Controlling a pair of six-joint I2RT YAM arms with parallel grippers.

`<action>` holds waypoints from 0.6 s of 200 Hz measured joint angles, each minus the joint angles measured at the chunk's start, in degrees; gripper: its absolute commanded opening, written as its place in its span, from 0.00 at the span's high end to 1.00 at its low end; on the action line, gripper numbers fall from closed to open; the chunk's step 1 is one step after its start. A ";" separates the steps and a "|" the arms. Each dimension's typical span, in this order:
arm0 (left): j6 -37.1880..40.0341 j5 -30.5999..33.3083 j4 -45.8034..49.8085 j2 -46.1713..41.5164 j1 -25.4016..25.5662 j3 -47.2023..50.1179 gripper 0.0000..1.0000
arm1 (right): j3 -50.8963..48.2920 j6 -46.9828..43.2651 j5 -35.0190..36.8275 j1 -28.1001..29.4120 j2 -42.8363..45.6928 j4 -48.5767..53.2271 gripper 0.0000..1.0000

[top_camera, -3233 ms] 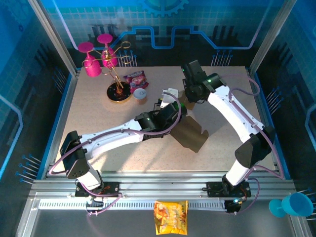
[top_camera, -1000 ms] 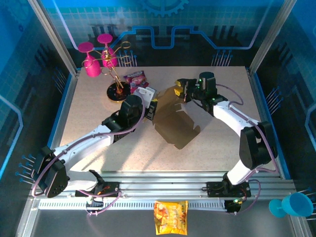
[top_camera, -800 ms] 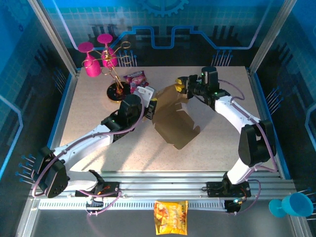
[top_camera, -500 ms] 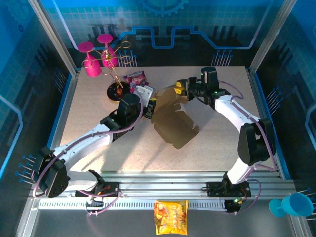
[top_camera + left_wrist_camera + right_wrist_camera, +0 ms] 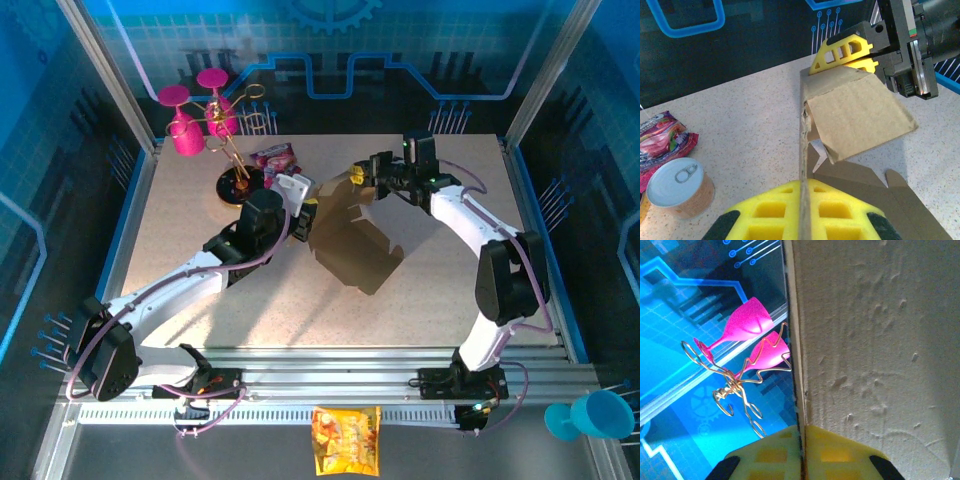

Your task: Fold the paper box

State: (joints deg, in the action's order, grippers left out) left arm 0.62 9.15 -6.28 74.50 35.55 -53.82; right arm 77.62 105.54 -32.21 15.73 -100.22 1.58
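Left gripper (image 5: pixel 801 196) is pinching the plain brown paper box (image 5: pixel 857 117) wall between its pads; right gripper (image 5: pixel 802 438) is clamping the flap opposite

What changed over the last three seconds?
Left hand moved left and now clamps the box's left edge. The right hand stayed shut on the far flap. The box shifted left. Can and glass rack stayed put.

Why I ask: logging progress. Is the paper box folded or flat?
Partly folded: left gripper and right gripper are shut on raised panels of the paper box; other flaps lie flat.
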 measured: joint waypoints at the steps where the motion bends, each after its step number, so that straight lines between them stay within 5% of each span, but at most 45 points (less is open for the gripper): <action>1: -0.02 0.00 0.00 0.00 0.00 0.00 1.00 | 0.00 -0.07 0.02 0.00 0.00 0.00 1.00; 8: -0.04 0.00 0.02 0.00 -0.13 0.00 0.93 | 0.00 -0.28 0.02 0.00 -0.04 0.13 1.00; 25: -0.61 -0.02 0.28 0.00 -0.52 0.00 0.48 | -0.02 -0.33 0.70 0.00 0.02 0.17 1.00; 39: -2.21 -0.09 1.44 -0.15 -0.94 -0.13 0.30 | -1.11 -0.37 3.15 -0.07 0.76 -0.48 1.00; 84: -20.06 -1.51 11.06 -4.20 -2.12 -5.95 0.21 | -8.35 0.37 21.66 1.62 9.44 -0.96 1.00; 120: -41.59 -4.50 18.01 -8.59 -4.42 -9.84 0.32 | -5.97 1.18 37.64 5.73 12.50 3.28 1.00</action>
State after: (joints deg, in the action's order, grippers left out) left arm -40.97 4.64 11.73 65.91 31.14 -63.66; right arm 71.66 106.72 5.43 21.45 -87.72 4.86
